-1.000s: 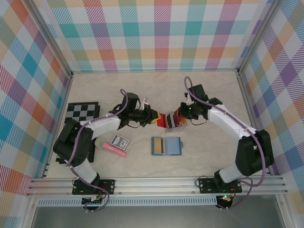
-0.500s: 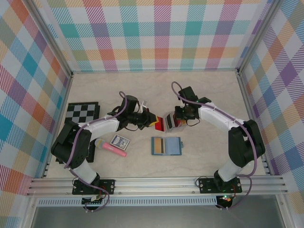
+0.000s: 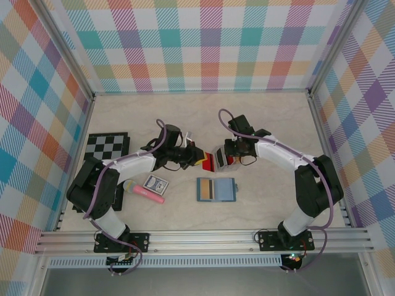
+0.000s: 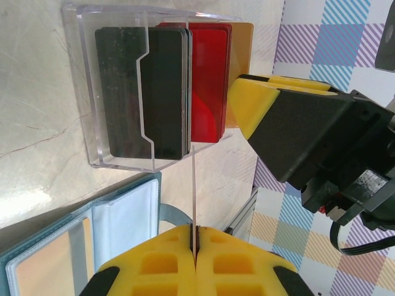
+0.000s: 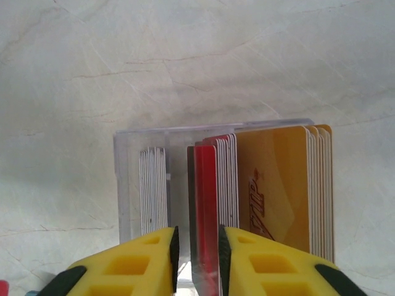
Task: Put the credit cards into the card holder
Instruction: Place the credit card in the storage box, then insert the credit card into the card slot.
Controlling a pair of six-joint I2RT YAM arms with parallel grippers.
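The credit cards (image 3: 213,159) stand on edge in a clear plastic case (image 4: 83,92) on the table's middle: black ones (image 4: 160,86), red ones (image 4: 207,80) and gold ones (image 5: 274,185). My left gripper (image 4: 194,231) is shut on a red card. My right gripper (image 5: 197,237) comes from the opposite side. Its jaws stand a little apart around a red card (image 5: 207,209), with a gap at the left pad. The teal card holder (image 3: 216,189) lies open on the table just in front, a tan card in one slot.
A blue-and-white playing-card box (image 3: 155,183) and a pink stick (image 3: 145,192) lie at the front left. A chessboard (image 3: 106,145) sits at the left edge. Checked walls enclose the table on three sides.
The right gripper moved down onto the cards and its jaws parted slightly. The left gripper and the case stayed nearly in place.
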